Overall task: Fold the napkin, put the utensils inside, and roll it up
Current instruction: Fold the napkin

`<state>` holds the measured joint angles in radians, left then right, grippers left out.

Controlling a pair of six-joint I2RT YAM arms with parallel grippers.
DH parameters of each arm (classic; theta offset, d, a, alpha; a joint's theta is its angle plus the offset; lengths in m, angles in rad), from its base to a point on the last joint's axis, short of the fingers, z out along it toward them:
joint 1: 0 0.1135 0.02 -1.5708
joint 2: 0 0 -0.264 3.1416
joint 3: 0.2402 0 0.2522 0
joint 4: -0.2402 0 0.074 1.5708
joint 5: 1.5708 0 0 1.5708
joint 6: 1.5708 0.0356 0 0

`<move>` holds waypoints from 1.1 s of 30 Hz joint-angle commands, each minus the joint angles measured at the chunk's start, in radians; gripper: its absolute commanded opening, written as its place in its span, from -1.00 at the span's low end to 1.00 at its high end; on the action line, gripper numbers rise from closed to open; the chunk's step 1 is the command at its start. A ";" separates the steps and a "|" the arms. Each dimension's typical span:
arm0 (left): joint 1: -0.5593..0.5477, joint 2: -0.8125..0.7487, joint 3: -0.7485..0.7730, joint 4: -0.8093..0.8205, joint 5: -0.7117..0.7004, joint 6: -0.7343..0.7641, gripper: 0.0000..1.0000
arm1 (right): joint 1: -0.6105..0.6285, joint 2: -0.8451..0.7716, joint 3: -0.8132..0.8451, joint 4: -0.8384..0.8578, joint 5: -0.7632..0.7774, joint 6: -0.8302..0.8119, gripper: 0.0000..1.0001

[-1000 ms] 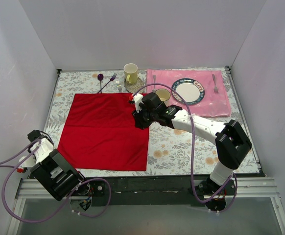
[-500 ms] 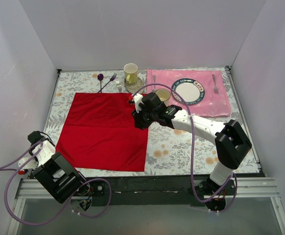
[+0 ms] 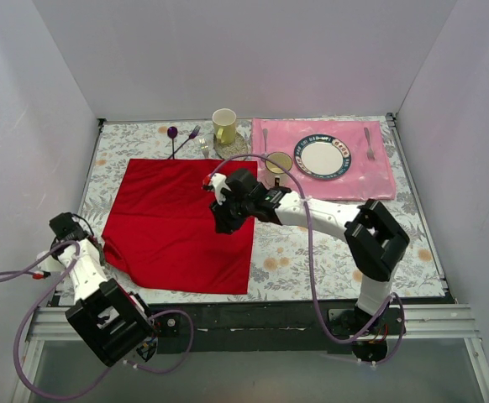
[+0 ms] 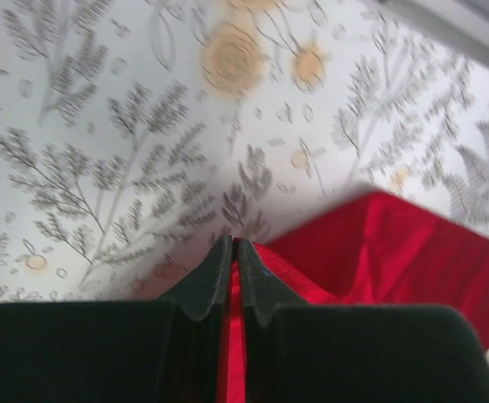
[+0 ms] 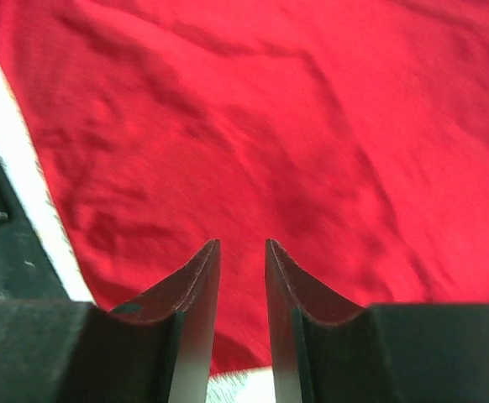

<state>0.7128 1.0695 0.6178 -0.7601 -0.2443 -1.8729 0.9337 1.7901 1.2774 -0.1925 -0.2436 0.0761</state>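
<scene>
The red napkin (image 3: 177,222) lies spread on the flowered table, rumpled at its near-left corner. My left gripper (image 3: 95,246) is at that corner. In the left wrist view the gripper (image 4: 234,243) is shut, with red napkin (image 4: 396,252) cloth pinched between the jaws. My right gripper (image 3: 219,223) hangs over the napkin's right part. The right wrist view shows that gripper (image 5: 242,245) slightly open, empty, just above the napkin (image 5: 270,126). A slim fork (image 3: 204,149) with silver tines lies beyond the napkin's far edge, by the mug.
A yellow mug (image 3: 223,126) and a purple spoon and fork (image 3: 181,141) sit at the back. A pink placemat (image 3: 379,178) at the back right carries a plate (image 3: 322,157) and silver cutlery. A small olive cup (image 3: 278,161) stands on its left part. White walls enclose three sides.
My left gripper has shut on the napkin's near-left corner and drawn it inward, wrinkling the cloth. The right arm has swung left and nearer, further over the napkin.
</scene>
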 commanded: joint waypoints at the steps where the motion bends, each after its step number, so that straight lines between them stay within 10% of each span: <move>1: -0.056 -0.043 0.037 -0.016 0.141 0.049 -1.00 | 0.028 0.083 0.112 0.102 -0.111 0.037 -0.24; 16: -0.374 0.023 0.135 0.061 0.272 0.124 -1.00 | 0.053 0.344 0.209 0.603 -0.391 0.376 0.24; 33: -0.566 0.084 0.230 0.019 0.257 0.083 -1.00 | 0.083 0.529 0.438 0.561 -0.344 0.383 0.57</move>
<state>0.1558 1.1534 0.8017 -0.7044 0.0189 -1.7889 0.9977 2.2951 1.6348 0.3466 -0.6209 0.4580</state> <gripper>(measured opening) 0.023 0.771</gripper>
